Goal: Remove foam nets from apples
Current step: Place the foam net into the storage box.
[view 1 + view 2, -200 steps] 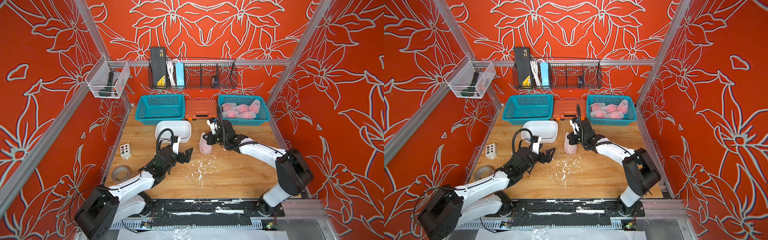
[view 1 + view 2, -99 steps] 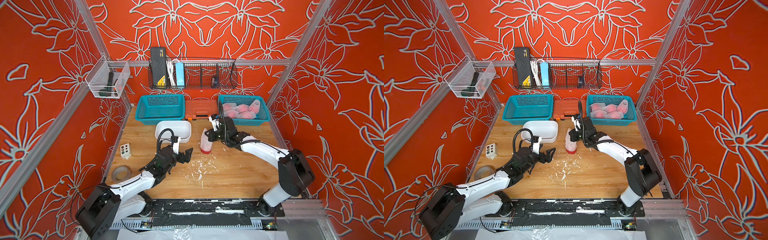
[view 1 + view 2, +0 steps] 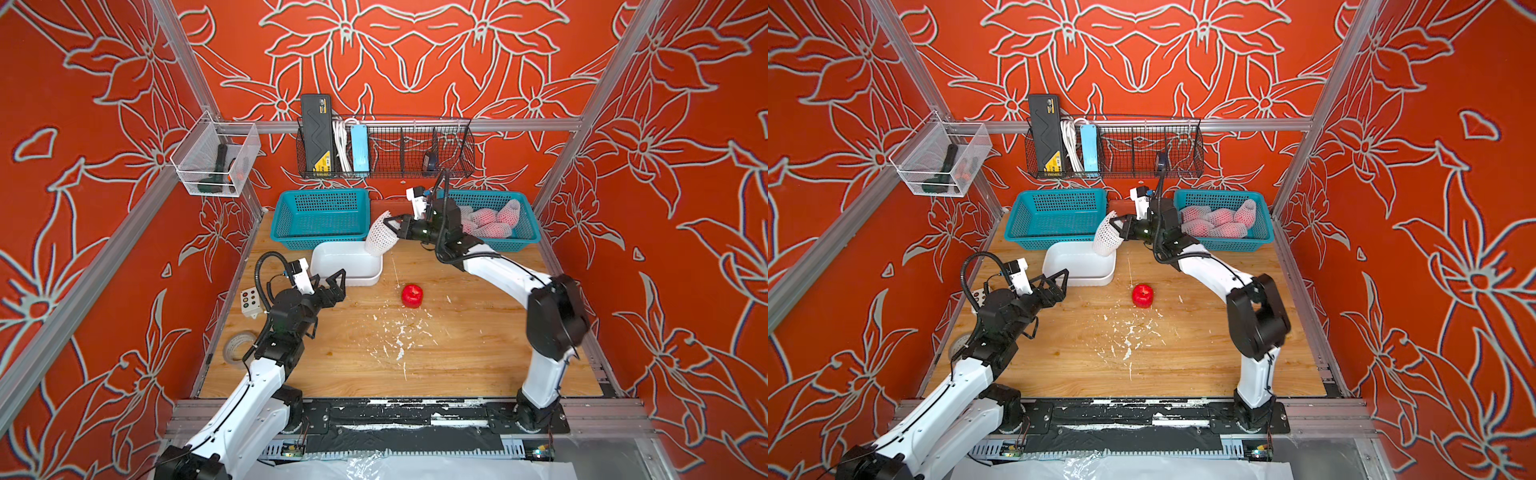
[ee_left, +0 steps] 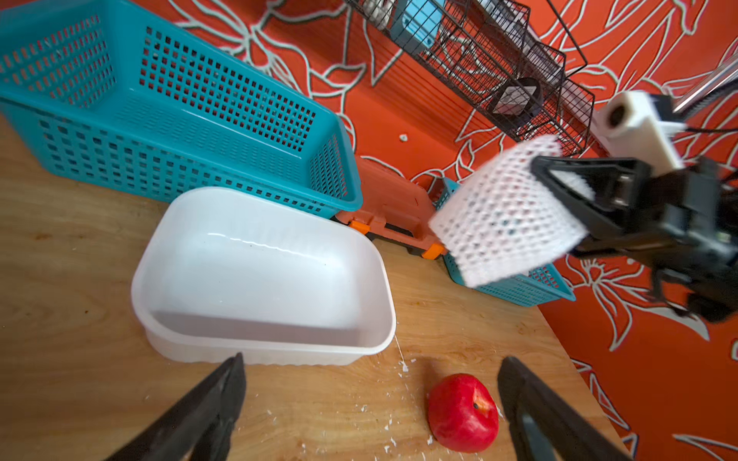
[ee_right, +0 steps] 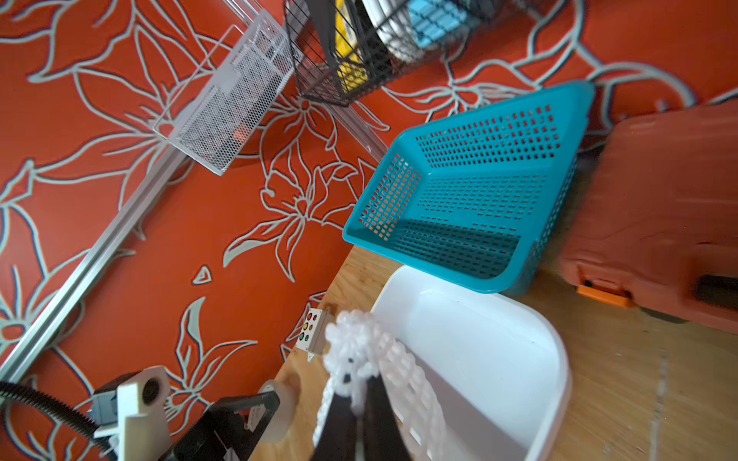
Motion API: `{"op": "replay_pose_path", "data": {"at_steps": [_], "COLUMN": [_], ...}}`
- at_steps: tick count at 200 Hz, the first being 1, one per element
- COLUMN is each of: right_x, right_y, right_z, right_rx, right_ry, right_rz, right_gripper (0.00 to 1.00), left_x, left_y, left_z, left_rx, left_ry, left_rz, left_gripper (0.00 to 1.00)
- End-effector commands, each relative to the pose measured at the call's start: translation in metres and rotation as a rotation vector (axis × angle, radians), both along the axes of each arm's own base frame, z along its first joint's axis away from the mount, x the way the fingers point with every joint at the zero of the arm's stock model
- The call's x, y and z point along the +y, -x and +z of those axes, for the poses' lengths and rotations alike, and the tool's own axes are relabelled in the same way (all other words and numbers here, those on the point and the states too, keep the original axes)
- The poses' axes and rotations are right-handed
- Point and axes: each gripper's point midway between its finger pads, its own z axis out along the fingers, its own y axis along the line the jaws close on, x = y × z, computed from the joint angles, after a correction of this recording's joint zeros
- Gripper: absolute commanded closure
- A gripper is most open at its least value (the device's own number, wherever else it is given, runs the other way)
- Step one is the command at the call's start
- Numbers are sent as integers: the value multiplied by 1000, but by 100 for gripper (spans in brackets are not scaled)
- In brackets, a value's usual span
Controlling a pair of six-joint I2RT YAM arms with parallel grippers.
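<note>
A bare red apple [image 3: 412,296] [image 3: 1142,296] [image 4: 463,413] rests on the wooden table, with nothing touching it. My right gripper [image 3: 390,226] [image 3: 1118,225] [image 5: 357,385] is shut on one end of an empty white foam net [image 3: 379,237] [image 3: 1106,236] [image 4: 503,215] [image 5: 361,339]. The net hangs above the right end of the white tub [image 3: 345,283] [image 3: 1077,281]. My left gripper [image 3: 336,279] [image 3: 1055,279] [image 4: 371,361] is open and empty. It stands in front of the tub, left of the apple. Several netted apples [image 3: 490,222] [image 3: 1219,222] lie in the right teal basket [image 3: 524,237].
An empty teal basket [image 3: 320,216] stands at the back left, with an orange case [image 4: 391,199] beside it. A button box [image 3: 250,299] and a tape roll [image 3: 237,345] lie along the left edge. White foam crumbs [image 3: 395,338] litter the middle of the table.
The right gripper has pulled the net up off the apple and carried it left and back, over the tub. The apple now sits bare on the table. The left arm has moved up and to the left.
</note>
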Motion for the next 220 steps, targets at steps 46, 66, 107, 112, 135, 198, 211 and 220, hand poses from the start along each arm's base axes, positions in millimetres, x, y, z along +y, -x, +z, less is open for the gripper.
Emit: {"op": "replay_pose_path", "data": {"at_steps": [46,66,107,112,135,198,211,220], "right_x": [56,73,94,95,93,68,56,50], "right_y": [-44,-48,-44,-44,-43,-11,-5,-1], "right_z": [-72,-84,-101,-104,-118,-122,-120,-114], "right_rx": [108,150,96,100,113,31,13,-17], "right_ry": [-33,-93,-4,-7,11,300,358,387], "right_rz": [-118,-109,-176,-177,-185,-116,-125,-128], "right_gripper": [100,100,100,100,88,42,41,40], "left_x": [-9,-6,-3,-4,-6,-9,-10,-11], "left_y": [13,16,19,18,18,17,16,16], "left_z": [-19,-23,-32,-33,-35,-33,-34,-35], "left_rx": [37,40,37,38,38,23,25,28], "left_ry": [38,14,10,11,12,10,11,12], "left_rz": [-59,-47,-35,-38,-49,-60,-63,-69], "left_gripper": [4,5,4,4,4,4,4,4]}}
